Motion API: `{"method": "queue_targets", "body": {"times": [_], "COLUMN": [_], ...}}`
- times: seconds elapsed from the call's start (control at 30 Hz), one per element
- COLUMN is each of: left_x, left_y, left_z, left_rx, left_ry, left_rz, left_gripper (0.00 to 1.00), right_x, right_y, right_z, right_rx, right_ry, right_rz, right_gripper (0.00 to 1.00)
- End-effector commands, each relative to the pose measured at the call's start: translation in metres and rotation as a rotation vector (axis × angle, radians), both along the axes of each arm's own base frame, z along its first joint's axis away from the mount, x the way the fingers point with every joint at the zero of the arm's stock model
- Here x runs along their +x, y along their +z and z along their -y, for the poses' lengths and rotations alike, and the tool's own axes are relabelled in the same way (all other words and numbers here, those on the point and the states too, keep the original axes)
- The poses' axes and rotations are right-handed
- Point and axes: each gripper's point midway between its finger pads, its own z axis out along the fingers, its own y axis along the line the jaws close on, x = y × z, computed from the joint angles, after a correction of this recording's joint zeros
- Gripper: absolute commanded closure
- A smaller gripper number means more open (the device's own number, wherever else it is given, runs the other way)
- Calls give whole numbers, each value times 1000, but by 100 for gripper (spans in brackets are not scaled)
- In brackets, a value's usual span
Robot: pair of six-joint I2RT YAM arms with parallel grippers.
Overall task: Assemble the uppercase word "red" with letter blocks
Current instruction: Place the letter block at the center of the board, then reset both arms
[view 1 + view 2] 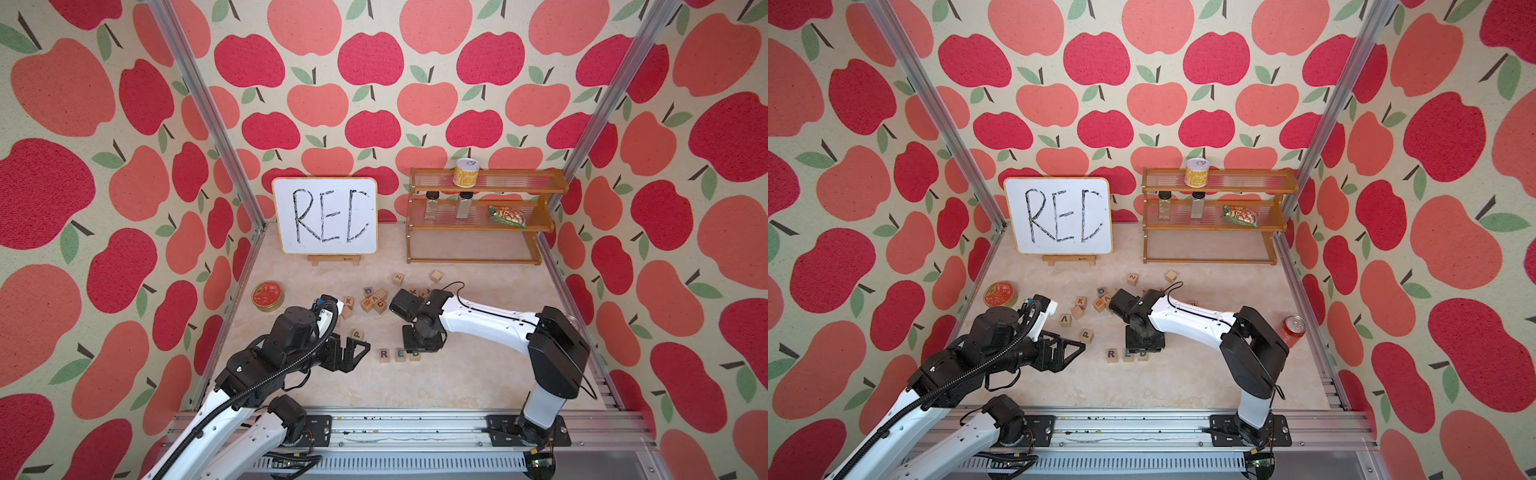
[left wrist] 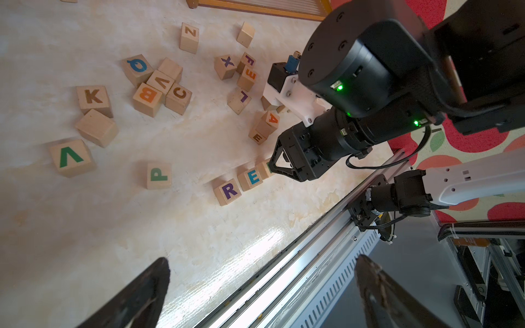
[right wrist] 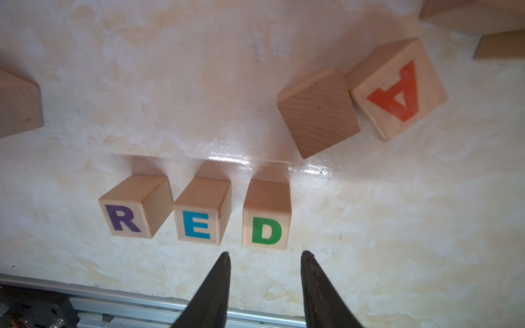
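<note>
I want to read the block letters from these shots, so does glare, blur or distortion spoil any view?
Right wrist view: a glare streak on the glossy cream tabletop behind the pale wooden cube with green D; letters sharp, right gripper tips soft. Left wrist view: glare band by the metal rail, left gripper fingers blurred. In both top views: letters tiny, that cube partly hidden.

Front of the letter blocks (image 3: 196, 218): the table (image 3: 397, 227) was bare.
Behind: a plain block (image 3: 318, 113) and an A block (image 3: 397, 91) sat near.
</note>
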Motion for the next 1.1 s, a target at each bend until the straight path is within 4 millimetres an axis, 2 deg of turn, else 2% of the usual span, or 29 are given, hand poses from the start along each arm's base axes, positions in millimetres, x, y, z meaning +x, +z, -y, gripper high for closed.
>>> {"method": "queue_targets", "body": {"times": [0.0,0.13,0.33,0.5,0.67,0.93,1.07], "left_x": [9,18,35,49,63,89,99], "left_y": [-2,-5,-9,-12,-17,-30,-41], "left_z": [-3,-4,-1,-3,-14,-57,-81], "left_rx": [34,71,93,106,130,174,174], "left_ry": [22,33,45,68,124,330,432], "left_rz": [31,47,56,71,92,139,133], "left_gripper": [1,1,1,1,1,1,1], "right_x": [4,6,10,16,31,67,84], "right_y": [26,42,65,77,91,100,102], "right_z": [8,15,29,47,72,136,161], "right_rx": [11,29,90,127,139,67,40], "right_ry": [15,17,20,6,-7,-93,-114], "right_rz": [43,65,99,122,181,308,386], "right_gripper": [52,40,1,1,1,1,1]}}
